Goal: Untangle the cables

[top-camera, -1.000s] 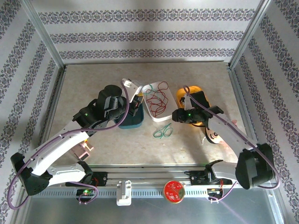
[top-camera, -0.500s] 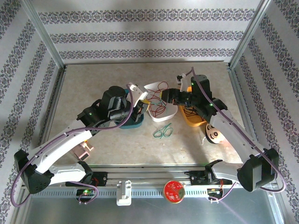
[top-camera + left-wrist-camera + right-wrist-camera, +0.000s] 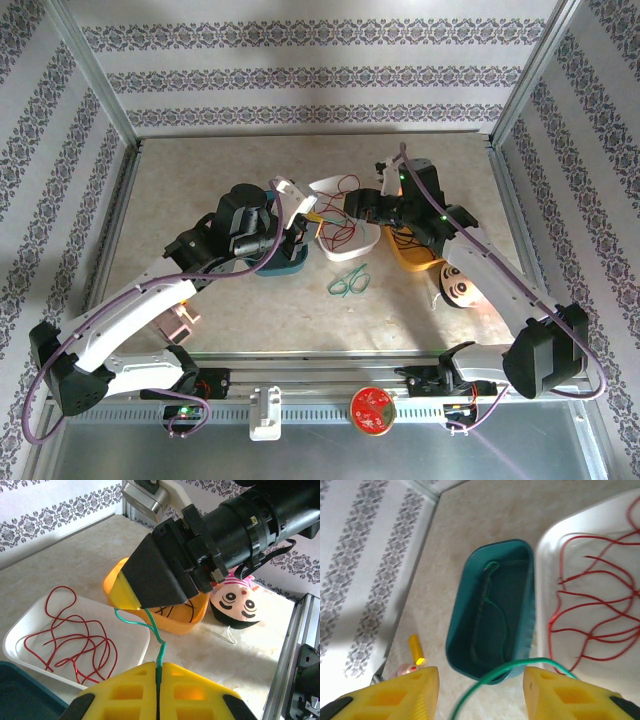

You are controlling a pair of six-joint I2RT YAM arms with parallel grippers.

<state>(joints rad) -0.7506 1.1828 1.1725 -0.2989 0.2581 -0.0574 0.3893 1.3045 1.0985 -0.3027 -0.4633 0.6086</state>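
My left gripper (image 3: 159, 664) is shut on a thin green cable (image 3: 150, 625) that rises to my right gripper's yellow fingertip (image 3: 122, 592). From the right wrist, the right gripper (image 3: 481, 674) stands open, and that green cable (image 3: 520, 666) crosses the gap between its fingers. Loose loops of red cable (image 3: 70, 640) lie in the white tray (image 3: 365, 240). Black cables (image 3: 172, 611) sit in the orange bin (image 3: 412, 255). Another green cable (image 3: 496, 607) lies in the teal bin (image 3: 460, 625). From above, the left gripper (image 3: 305, 222) and right gripper (image 3: 352, 208) meet over the tray.
A small green bundle (image 3: 348, 282) lies on the table in front of the tray. A doll face (image 3: 460, 290) rests right of the orange bin. A pink clip (image 3: 180, 320) sits near the left arm. Metal frame posts and patterned walls surround the table.
My right arm has swung from beside the orange bin back and left to the white tray, facing the left gripper. The left gripper shifted slightly right, still shut.
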